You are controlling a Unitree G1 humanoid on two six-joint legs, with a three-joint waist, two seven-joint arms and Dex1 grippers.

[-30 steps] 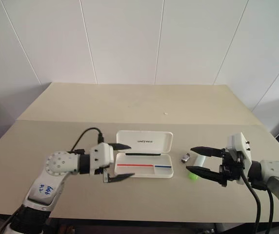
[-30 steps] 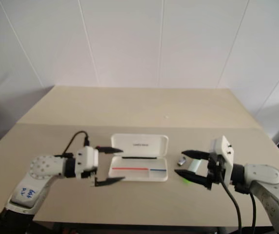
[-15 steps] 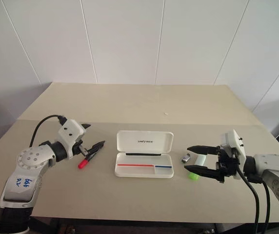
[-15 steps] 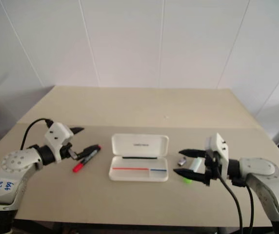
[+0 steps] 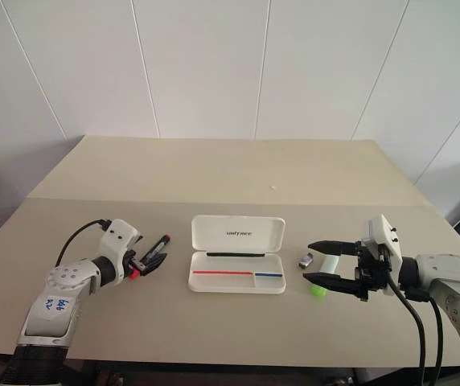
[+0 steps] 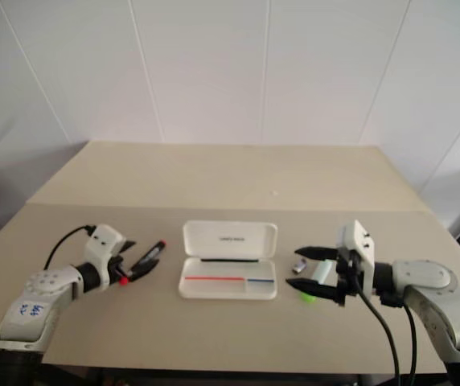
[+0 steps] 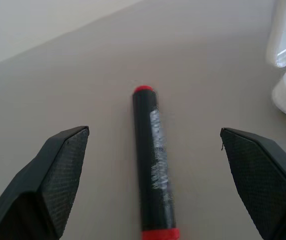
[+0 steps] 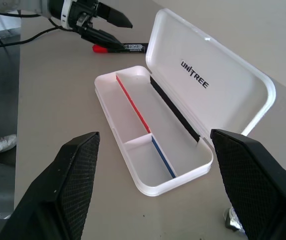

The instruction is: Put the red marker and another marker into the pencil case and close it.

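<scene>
You are looking at a long tan table [image 5: 214,173]. A seam runs across it from side to side. Behind it stands a white wall [image 5: 214,64] made of tall panels.

The case [image 5: 238,254] lies open in the middle of the table. Its lid stands up at the back, with dark letters on it. Inside you see a red stripe and a blue stripe. Its long side runs left to right. The inside looks empty.

The red marker [image 5: 151,252] lies flat on the table, left of the case and a little apart from it. It lies slanted. Its far end points up toward the case, and its red near end sits by your left gripper [image 7: 155,150]. In the left wrist view the marker runs straight away between the two fingers, and they do not touch it. That gripper is spread wide.

The green marker [image 5: 324,277] lies right of the case. Its green end points toward you, and its pale end points away. A tiny grey thing [image 5: 305,260] sits just beside it, close to the case.

Your right gripper [image 5: 324,262] is spread wide too. It points left toward the case. The green marker shows between its fingers in the head views. They do not touch it.
</scene>
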